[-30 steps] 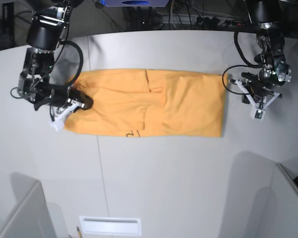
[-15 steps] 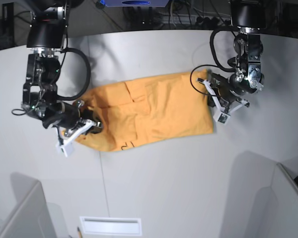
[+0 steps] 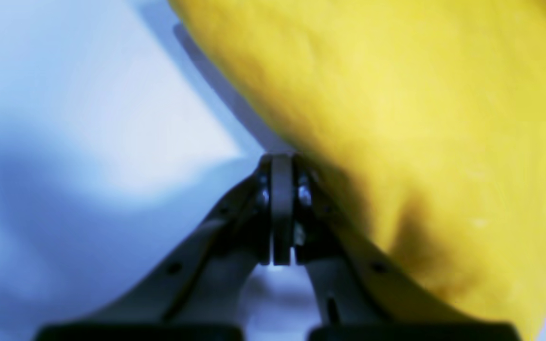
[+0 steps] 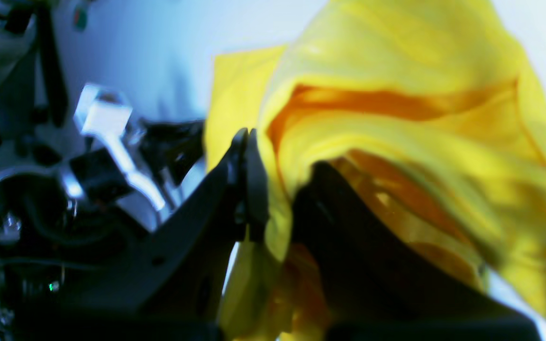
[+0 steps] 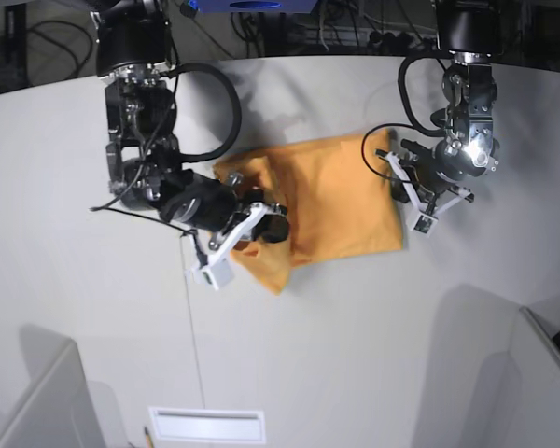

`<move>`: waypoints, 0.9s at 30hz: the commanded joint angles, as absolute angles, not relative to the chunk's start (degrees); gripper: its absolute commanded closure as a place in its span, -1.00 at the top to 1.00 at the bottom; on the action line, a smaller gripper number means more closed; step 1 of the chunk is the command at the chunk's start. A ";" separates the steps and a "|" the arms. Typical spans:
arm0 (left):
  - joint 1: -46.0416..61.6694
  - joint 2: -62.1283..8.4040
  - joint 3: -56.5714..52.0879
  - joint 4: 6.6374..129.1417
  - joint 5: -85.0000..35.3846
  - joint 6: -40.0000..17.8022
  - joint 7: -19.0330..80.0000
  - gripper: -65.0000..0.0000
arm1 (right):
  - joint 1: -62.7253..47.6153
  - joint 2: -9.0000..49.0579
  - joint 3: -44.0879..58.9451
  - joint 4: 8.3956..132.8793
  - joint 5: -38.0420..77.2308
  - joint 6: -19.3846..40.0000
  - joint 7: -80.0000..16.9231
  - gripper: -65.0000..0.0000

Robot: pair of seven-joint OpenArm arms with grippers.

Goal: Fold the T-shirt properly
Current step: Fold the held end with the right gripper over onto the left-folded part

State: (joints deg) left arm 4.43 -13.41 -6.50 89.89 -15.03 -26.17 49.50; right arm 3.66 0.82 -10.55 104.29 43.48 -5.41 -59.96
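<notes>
Overhead, T-shirt (image 5: 341, 191) half-folded, right wrist shows jaws pinching cloth

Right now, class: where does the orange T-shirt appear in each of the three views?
Base: T-shirt lies mid-table, between both arms.
Left wrist: it fills the upper right, beside the shut left gripper.
Right wrist: bunched at centre and right, pinched by the right gripper.
Shared landmark: the pale table.
</notes>
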 commanded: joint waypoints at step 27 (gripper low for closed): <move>6.20 -12.26 -2.51 96.57 -6.02 -26.51 48.66 -1.00 | 10.86 -2.24 -29.41 86.73 44.62 -9.80 -43.74 -1.00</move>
